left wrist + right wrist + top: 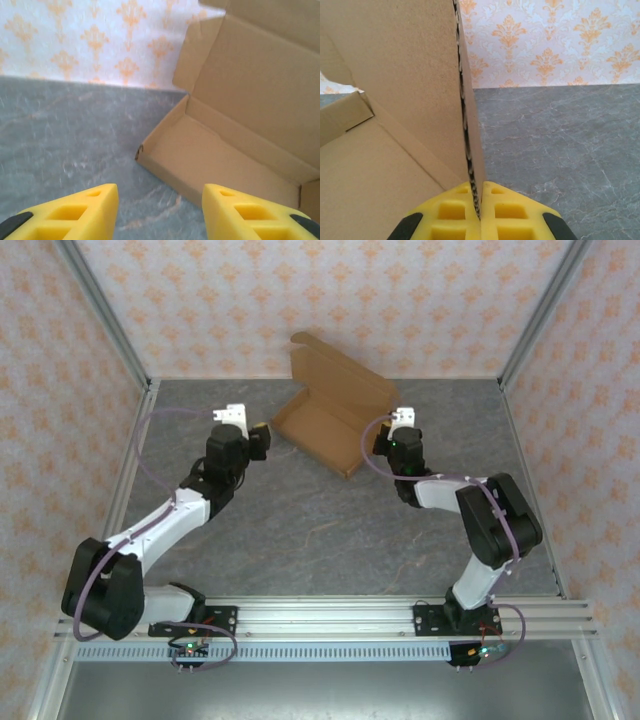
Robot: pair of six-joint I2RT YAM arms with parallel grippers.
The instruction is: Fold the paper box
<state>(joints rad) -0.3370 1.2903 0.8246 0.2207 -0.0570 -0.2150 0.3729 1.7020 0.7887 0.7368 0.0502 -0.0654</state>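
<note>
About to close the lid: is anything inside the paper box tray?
Where visible, the paper box tray holds nothing: bare cardboard floor. In the left wrist view its near wall hides the floor strip right behind it.

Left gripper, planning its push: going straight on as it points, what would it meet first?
Likely the wallpapered back wall or the left flap of the brown cardboard paper box's raised lid; depth unclear.

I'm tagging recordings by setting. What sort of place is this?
Likely a robot test cell, not a home: wallpaper panels in metal framing, a grey table, and two arms bolted to a rail, with a box.
</note>
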